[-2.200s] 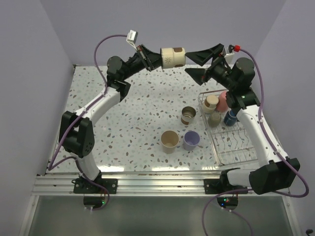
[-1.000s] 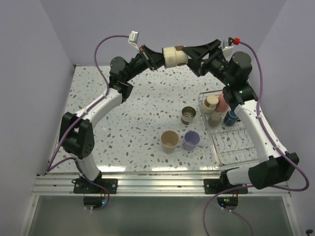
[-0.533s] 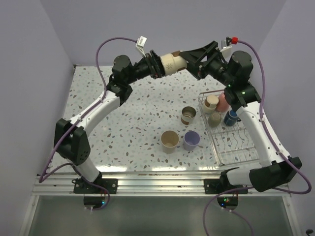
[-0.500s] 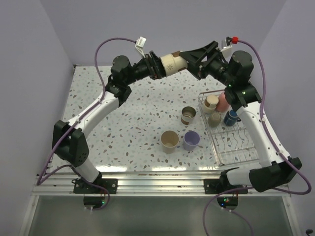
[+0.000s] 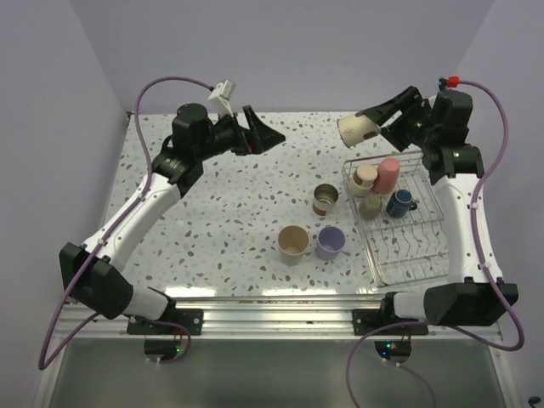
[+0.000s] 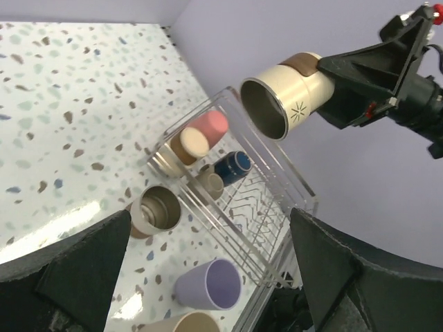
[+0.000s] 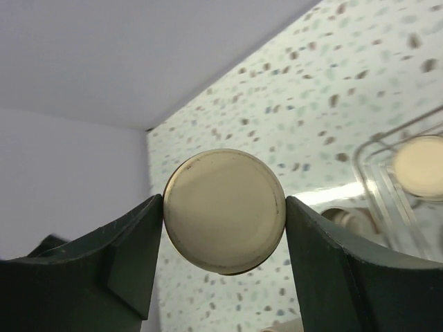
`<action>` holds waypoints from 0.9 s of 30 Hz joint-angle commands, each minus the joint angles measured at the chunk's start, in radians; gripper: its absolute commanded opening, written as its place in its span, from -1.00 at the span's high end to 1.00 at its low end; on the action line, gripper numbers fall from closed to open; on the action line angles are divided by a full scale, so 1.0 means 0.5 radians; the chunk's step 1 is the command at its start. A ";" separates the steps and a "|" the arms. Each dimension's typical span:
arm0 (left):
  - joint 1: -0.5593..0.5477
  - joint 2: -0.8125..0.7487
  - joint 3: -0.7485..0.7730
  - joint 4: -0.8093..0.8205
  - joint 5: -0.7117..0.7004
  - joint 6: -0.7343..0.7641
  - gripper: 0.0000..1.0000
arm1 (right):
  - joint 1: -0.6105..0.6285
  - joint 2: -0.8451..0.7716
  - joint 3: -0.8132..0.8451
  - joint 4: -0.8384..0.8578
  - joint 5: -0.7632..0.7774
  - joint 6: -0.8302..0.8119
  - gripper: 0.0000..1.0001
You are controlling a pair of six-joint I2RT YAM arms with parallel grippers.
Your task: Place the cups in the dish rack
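My right gripper is shut on a cream cup, held on its side in the air above the far end of the dish rack. The right wrist view shows the cup's round base pinched between both fingers. My left gripper hangs open and empty over the far table, well left of that cup. Inside the rack stand a beige cup, a pink one, a tan one and a dark blue mug. The left wrist view shows the held cup from its open steel-lined mouth.
On the table left of the rack stand a steel cup, a tan cup and a lavender cup. Purple cables loop above both arms. Lilac walls close in the table at the back and both sides.
The left gripper opened, let go of the cream cup and drew back to the left. The right arm swung right with the cup, to above the rack's far end.
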State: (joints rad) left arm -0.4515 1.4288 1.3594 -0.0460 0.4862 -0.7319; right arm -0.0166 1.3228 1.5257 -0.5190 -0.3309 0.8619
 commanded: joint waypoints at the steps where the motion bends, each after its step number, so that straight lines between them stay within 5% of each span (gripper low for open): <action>1: 0.007 -0.155 -0.028 -0.386 -0.236 0.267 -1.00 | -0.056 0.038 0.225 -0.364 0.452 -0.459 1.00; 14: 0.013 -0.422 -0.467 -0.374 -0.322 0.417 -1.00 | -0.151 0.379 0.532 -0.594 1.556 -0.910 1.00; 27: 0.047 -0.213 -0.445 -0.506 -0.380 0.678 -1.00 | -0.280 0.499 0.185 -0.395 1.730 -0.905 1.00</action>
State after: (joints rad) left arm -0.4355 1.2968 1.1217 -0.2783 0.3096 -0.4511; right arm -0.1440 1.5585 1.6348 -0.7856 0.4904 0.4068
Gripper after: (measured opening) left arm 0.997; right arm 0.686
